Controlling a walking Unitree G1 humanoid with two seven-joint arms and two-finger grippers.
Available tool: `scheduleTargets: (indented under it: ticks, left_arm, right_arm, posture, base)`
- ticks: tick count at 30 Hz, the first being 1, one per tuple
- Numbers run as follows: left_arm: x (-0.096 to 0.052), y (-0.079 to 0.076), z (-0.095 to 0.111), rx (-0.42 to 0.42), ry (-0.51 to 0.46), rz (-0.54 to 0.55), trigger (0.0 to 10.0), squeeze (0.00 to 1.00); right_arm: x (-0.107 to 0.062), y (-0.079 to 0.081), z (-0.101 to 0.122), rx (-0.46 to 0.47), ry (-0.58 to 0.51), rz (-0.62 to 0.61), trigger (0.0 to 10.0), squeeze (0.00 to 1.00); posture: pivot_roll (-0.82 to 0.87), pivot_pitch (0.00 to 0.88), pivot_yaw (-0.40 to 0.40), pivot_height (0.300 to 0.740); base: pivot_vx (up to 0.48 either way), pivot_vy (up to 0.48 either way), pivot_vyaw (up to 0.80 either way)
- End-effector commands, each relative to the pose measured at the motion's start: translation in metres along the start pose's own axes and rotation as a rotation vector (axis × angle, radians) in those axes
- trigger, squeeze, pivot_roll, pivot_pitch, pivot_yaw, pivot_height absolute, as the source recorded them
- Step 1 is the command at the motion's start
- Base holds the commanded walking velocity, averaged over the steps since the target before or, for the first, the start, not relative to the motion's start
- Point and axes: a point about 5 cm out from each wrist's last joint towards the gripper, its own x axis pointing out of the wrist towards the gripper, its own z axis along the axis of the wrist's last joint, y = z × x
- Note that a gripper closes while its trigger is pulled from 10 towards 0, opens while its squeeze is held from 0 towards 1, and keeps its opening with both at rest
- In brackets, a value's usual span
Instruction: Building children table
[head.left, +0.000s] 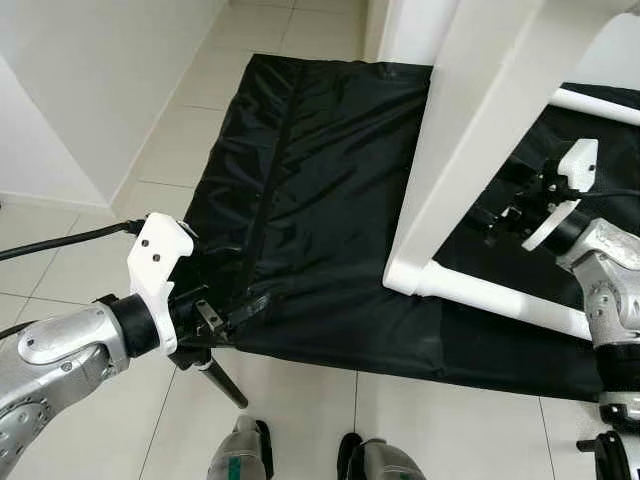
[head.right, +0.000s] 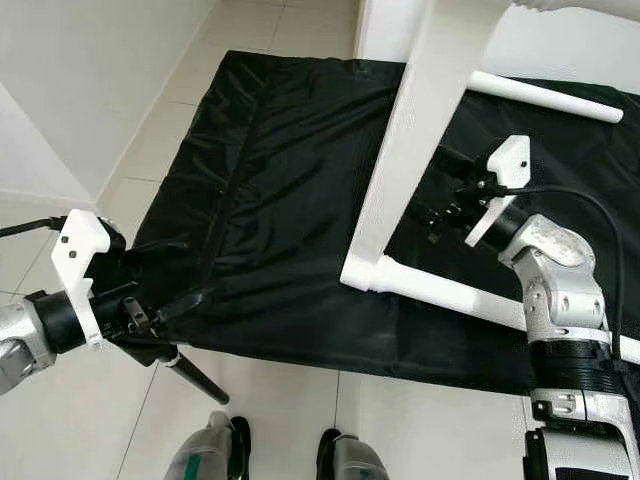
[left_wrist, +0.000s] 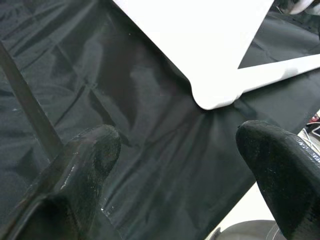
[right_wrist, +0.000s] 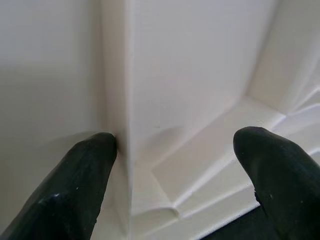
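Observation:
A white table panel (head.left: 470, 130) stands tilted on edge on a black mat (head.left: 320, 200). A white round leg (head.left: 510, 300) runs along the mat from the panel's lower corner, and a second one (head.left: 600, 105) lies behind. My right gripper (head.left: 497, 215) is open and pressed up to the panel's ribbed underside (right_wrist: 190, 75); one fingertip (right_wrist: 97, 150) touches a rib. My left gripper (head.left: 255, 350) hovers open over the mat's near left edge, apart from the panel's corner (left_wrist: 215, 95), with nothing between its fingers.
A white wall (head.left: 90, 80) runs along the left, with a strip of tiled floor (head.left: 170, 140) between it and the mat. More tiles (head.left: 420, 430) lie in front of the mat, where my two feet (head.left: 240, 450) stand. A black cable (head.left: 60, 240) trails from my left wrist.

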Motion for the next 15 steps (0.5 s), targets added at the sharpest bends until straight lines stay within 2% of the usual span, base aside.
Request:
scheduleTargets:
  ticks: [1, 4, 6, 10, 13, 15]
  left_arm:
    - [-0.002, -0.014, 0.0, -0.008, -0.001, -0.291, 10.0, 0.0]
    - [0.0, -0.012, 0.002, -0.011, -0.019, -0.283, 10.0, 0.0]
    - [0.003, -0.007, 0.007, -0.015, -0.062, -0.253, 10.0, 0.0]
    - [0.005, -0.003, 0.011, -0.019, -0.094, -0.231, 10.0, 0.0]
    - [0.006, -0.001, 0.014, -0.031, -0.125, -0.217, 10.0, 0.0]
    - [0.008, 0.007, 0.018, -0.038, -0.16, -0.171, 10.0, 0.0]
  right_arm:
    - [-0.009, -0.002, 0.001, 0.02, 0.0, 0.011, 10.0, 0.0]
    - [-0.013, 0.002, 0.003, 0.06, -0.034, 0.032, 10.0, 0.0]
    - [-0.012, 0.009, 0.005, 0.145, -0.115, 0.026, 10.0, 0.0]
    - [-0.012, 0.012, 0.003, 0.193, -0.15, -0.001, 10.0, 0.0]
    - [-0.013, 0.014, 0.0, 0.227, -0.167, -0.06, 10.0, 0.0]
    - [-0.016, 0.014, -0.007, 0.223, -0.133, -0.16, 10.0, 0.0]
  posture:
    - [0.02, 0.183, 0.027, 0.74]
    - [0.02, 0.183, 0.027, 0.74]
    - [0.02, 0.183, 0.026, 0.74]
    - [0.02, 0.183, 0.026, 0.74]
    - [0.02, 0.184, 0.027, 0.74]
    - [0.01, 0.185, 0.035, 0.74]
  base:
    - [0.0, 0.0, 0.0]
    - [0.0, 0.0, 0.0]
    - [0.0, 0.0, 0.0]
    - [0.0, 0.0, 0.0]
    - [0.0, 0.0, 0.0]
    - [0.0, 0.0, 0.0]
